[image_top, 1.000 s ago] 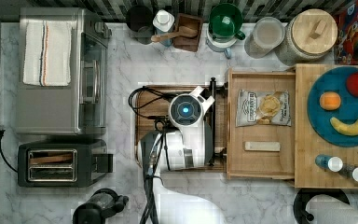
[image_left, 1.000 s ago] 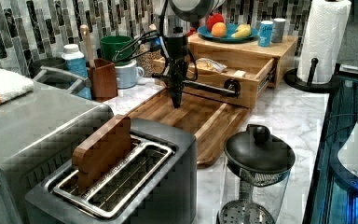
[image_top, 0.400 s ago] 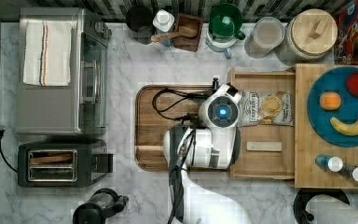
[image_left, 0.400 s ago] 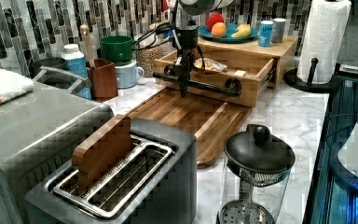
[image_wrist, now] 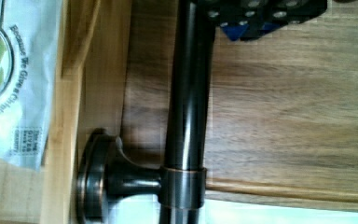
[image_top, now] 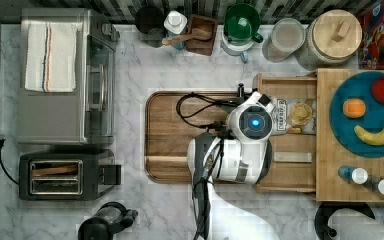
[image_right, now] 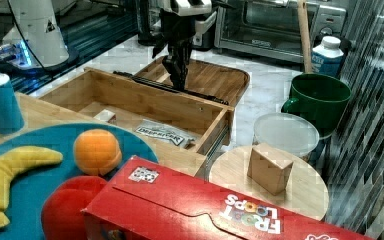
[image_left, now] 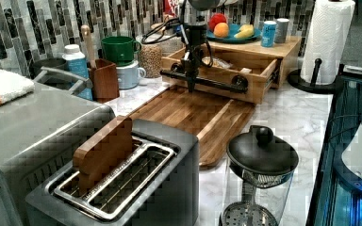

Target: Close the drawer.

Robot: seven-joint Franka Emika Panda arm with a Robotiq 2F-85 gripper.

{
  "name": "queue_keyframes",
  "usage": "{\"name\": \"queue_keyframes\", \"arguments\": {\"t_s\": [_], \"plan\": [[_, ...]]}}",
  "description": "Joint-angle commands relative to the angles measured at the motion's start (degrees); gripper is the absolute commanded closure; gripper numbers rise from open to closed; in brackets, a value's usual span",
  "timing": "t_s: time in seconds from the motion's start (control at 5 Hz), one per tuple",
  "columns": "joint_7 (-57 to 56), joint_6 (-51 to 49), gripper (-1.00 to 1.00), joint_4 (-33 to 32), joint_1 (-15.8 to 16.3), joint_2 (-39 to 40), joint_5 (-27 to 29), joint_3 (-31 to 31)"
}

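The light bamboo drawer [image_top: 286, 80] stands pulled out from under the bamboo block, toward the top view's left. It holds a chip bag [image_top: 294, 115] and a small white bar [image_top: 292, 157]. Its long black bar handle [image_left: 207, 81] [image_right: 152, 81] [image_wrist: 189, 93] runs along the front. My gripper [image_left: 190, 86] [image_right: 180, 80] points straight down with its fingers together. The tips rest against the outer side of the handle, over the walnut tray [image_top: 180, 135]. In the wrist view the fingertips [image_wrist: 261, 11] sit just beside the bar. My wrist [image_top: 254, 122] covers the handle's middle in the top view.
A bamboo block [image_top: 330, 175] with a blue plate [image_top: 347, 135] of fruit sits above the drawer. Mugs and jars line the back wall [image_top: 240, 22]. A toaster [image_top: 60, 175], a toaster oven [image_top: 60, 75], a French press [image_left: 259, 160] and a paper towel roll [image_left: 327, 37] stand around.
My gripper travelled from over the walnut tray to the top view's right, reaching the drawer handle. The drawer front appears to have slid slightly inward.
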Motion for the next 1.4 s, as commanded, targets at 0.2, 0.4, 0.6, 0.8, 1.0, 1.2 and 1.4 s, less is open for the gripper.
{"name": "queue_keyframes", "arguments": {"t_s": [0.2,0.4,0.6,0.8,1.0,1.2,1.4], "plan": [[-16.3,-4.0,1.00,4.2,-9.4,0.3,0.2,-5.5],[-17.5,-3.6,1.00,4.0,-11.9,-0.3,0.8,-6.8],[-22.2,-4.9,1.00,6.4,-15.2,1.1,1.8,-6.9],[-27.5,-3.8,1.00,8.2,-18.8,2.7,4.2,-6.5],[-32.9,-3.3,1.00,12.0,-20.9,5.5,6.0,-7.3],[-35.1,-4.7,1.00,15.8,-21.0,7.9,7.2,-8.9],[-35.1,-3.6,1.00,14.8,-22.1,7.3,7.4,-8.2]]}}
